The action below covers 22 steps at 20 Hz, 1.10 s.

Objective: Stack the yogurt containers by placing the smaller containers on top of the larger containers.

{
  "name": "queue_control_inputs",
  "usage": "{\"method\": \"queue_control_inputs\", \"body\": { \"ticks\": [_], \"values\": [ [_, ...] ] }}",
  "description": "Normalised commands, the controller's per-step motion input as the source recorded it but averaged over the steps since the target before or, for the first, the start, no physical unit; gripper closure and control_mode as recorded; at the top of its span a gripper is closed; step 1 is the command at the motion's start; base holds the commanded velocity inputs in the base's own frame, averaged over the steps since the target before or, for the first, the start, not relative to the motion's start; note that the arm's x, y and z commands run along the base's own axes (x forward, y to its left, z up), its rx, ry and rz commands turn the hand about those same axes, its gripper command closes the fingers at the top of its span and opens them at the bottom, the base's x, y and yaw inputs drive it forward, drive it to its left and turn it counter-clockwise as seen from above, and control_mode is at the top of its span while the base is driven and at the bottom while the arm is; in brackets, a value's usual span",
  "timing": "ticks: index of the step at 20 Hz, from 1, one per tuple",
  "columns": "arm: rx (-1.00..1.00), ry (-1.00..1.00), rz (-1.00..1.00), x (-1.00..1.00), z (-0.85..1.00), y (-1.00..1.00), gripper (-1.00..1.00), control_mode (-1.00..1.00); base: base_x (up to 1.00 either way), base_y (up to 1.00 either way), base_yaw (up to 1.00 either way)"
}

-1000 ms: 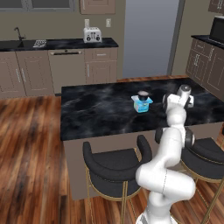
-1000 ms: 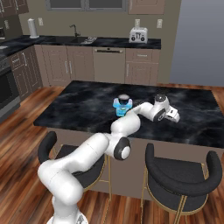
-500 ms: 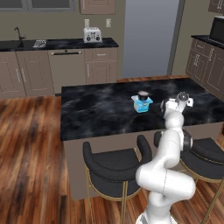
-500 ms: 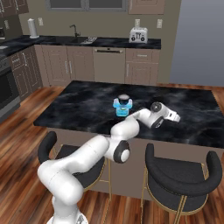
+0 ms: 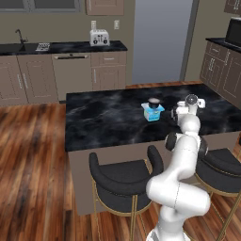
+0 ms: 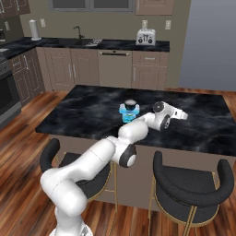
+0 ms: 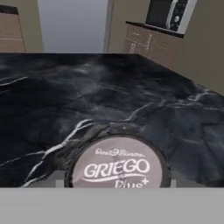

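base views flank island [image 5: 108, 117], hand view close

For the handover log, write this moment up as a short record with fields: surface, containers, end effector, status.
surface: black marble island counter
larger container: light blue tub, upright on the counter
on the tub: small dark round item with a pale top
smaller container: round cup with a pale GRIEGO lid, close in front of the hand camera
end effector: low over the counter beside the tub; open or shut cannot be told
status: the GRIEGO cup is not yet on the tub
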Motion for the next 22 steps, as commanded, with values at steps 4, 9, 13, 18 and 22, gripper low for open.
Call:
{"method": "queue_control_inputs", "body": {
  "ticks": [4,9,13,18,22],
  "values": [
    [0.26,0.17,0.03,-0.47,0.97,-0.20,1.00,-1.00,0.00,0.00,0.00],
    [0.20,0.08,0.00,-0.95,0.50,-0.03,1.00,-1.00,0.00,0.00,0.00],
    [0.06,-0.03,0.00,-1.00,0.39,0.03,1.00,-1.00,0.00,0.00,0.00],
    [0.00,-0.06,0.00,-0.98,0.53,0.37,1.00,-1.00,0.00,0.00,0.00],
    [0.00,-0.04,0.00,-0.85,0.62,0.58,1.00,-1.00,0.00,0.00,0.00]
  ]
}}
